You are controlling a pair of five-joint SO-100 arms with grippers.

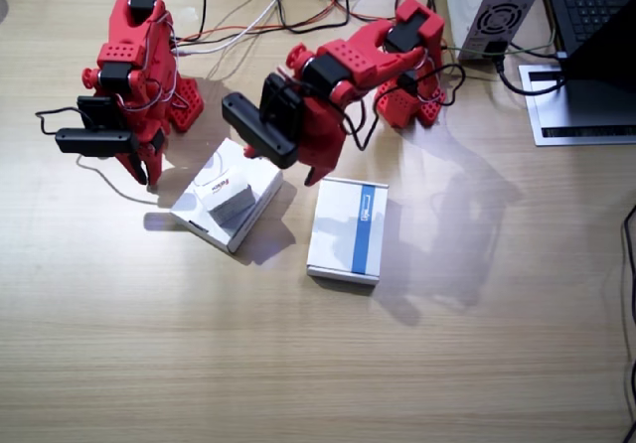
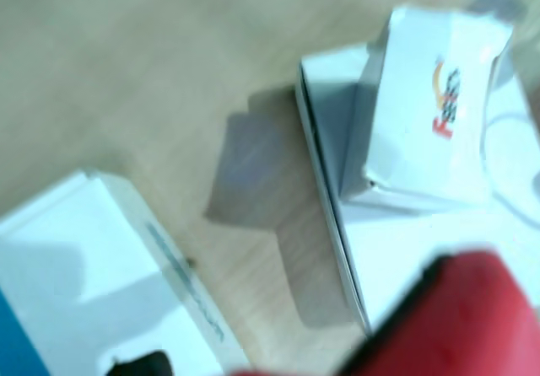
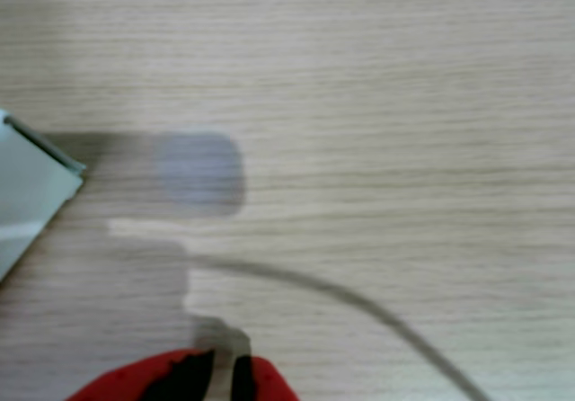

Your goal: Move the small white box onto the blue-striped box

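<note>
Left arm's fingers (image 1: 316, 173) hover just beside small white box (image 1: 225, 191), apart.

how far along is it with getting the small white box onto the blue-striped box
Nothing is finished yet. The small white box sits on the plain white flat box, not on the blue-striped box, which lies bare beside it. The left arm leans over toward the boxes, but neither it nor the right arm holds anything. Gripping, lifting and placing all remain.
</note>
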